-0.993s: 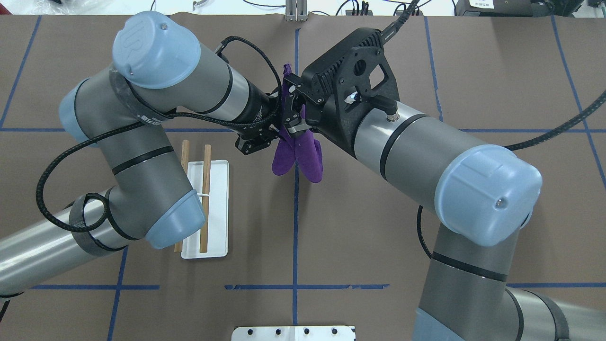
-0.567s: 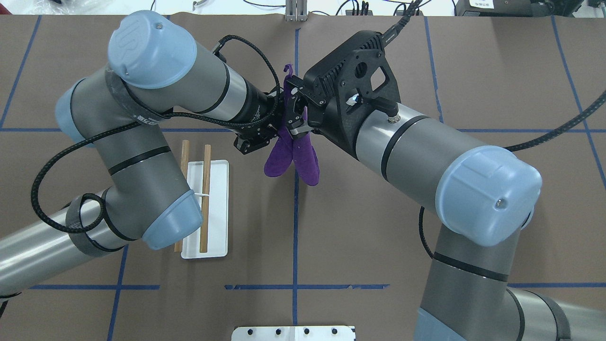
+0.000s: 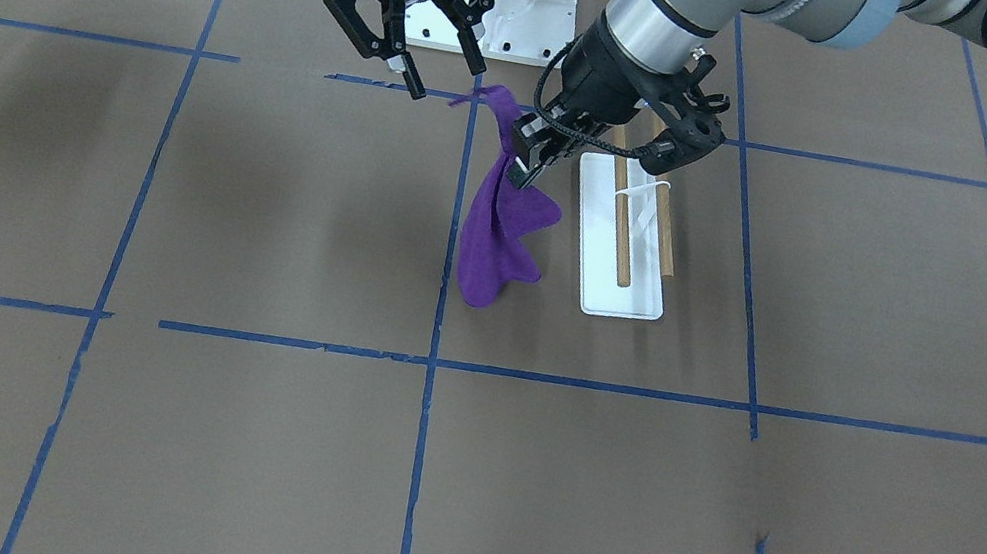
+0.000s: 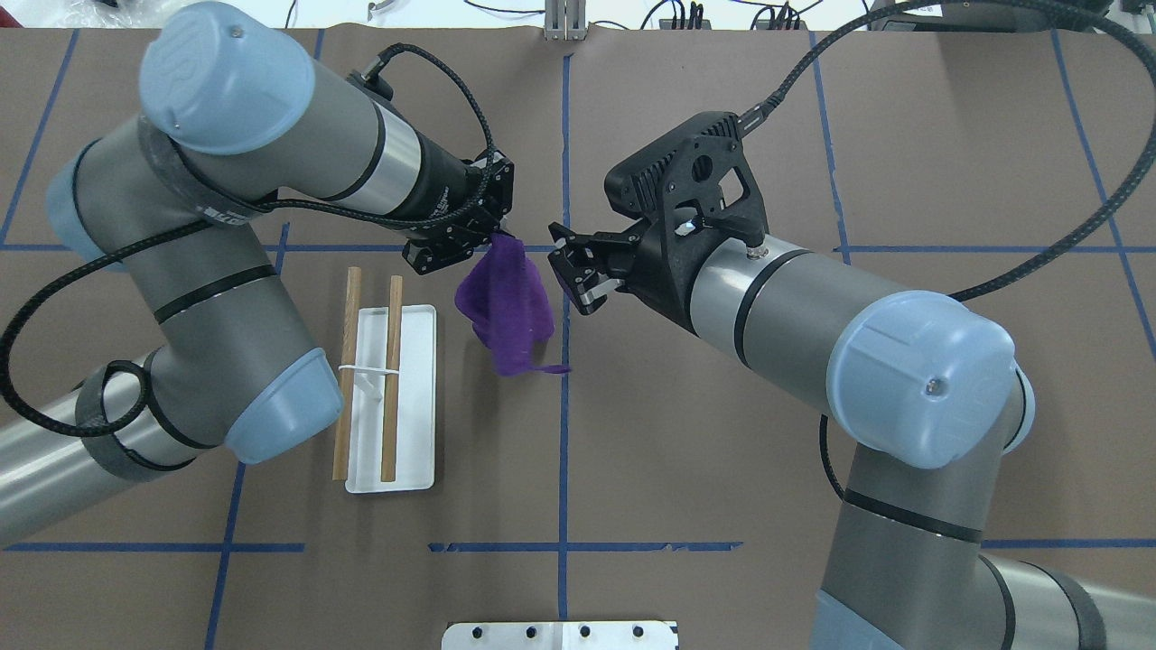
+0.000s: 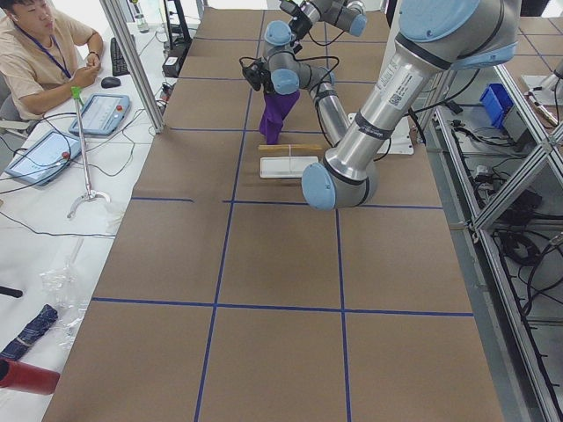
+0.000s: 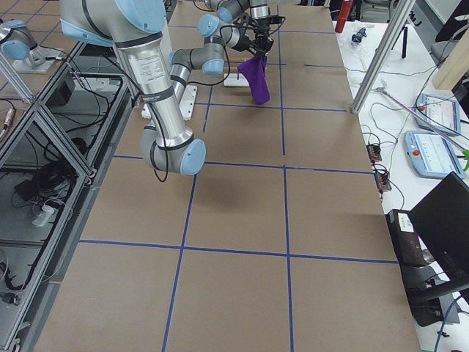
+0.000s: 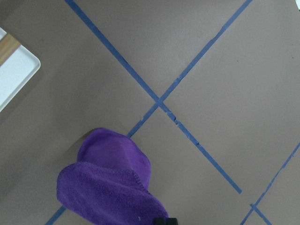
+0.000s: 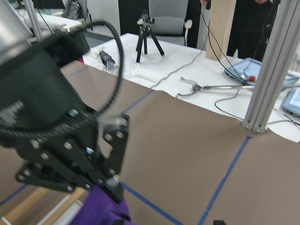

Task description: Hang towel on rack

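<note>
The purple towel [image 4: 510, 311] hangs in the air from my left gripper [image 4: 488, 242], which is shut on its top corner; its lower end hangs near the brown table. In the front view the left gripper [image 3: 523, 166] pinches the towel [image 3: 495, 237] just beside the rack. The rack [image 4: 415, 397] has two wooden dowels over a white base and stands left of the towel; it also shows in the front view [image 3: 599, 255]. My right gripper [image 4: 569, 271] is open and empty, just right of the towel, also seen in the front view [image 3: 444, 78].
A white ribbed pedestal [image 4: 560, 635] stands at the table's near edge by the robot's base. Blue tape lines cross the brown table. An operator [image 5: 44, 53] sits beyond the table's far side with tablets and cables.
My right gripper has let go of the towel, opened and drawn back to the right. My left gripper has carried the towel left, towards the rack, and the towel now hangs from it alone.
</note>
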`<move>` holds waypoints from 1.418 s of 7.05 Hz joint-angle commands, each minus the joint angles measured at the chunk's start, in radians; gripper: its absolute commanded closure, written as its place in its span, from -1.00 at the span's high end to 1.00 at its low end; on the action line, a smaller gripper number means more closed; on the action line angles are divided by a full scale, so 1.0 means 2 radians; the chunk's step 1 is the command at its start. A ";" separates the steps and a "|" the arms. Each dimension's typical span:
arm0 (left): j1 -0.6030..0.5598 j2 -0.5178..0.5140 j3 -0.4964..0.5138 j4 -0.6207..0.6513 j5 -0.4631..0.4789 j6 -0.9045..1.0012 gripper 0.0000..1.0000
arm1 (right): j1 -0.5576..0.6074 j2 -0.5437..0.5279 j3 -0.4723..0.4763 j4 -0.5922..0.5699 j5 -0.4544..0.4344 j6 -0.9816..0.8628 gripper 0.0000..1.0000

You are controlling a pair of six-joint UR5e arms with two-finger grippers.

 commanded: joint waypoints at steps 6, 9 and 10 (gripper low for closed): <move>-0.005 0.187 -0.103 -0.005 -0.002 0.309 -1.00 | 0.204 -0.051 -0.036 -0.266 0.332 0.069 1.00; -0.006 0.270 -0.118 -0.039 -0.002 0.403 -1.00 | 0.247 -0.137 -0.041 -0.259 0.355 -0.019 1.00; -0.007 0.295 -0.113 -0.079 -0.002 0.410 -1.00 | 0.262 -0.151 -0.042 -0.260 0.358 -0.041 1.00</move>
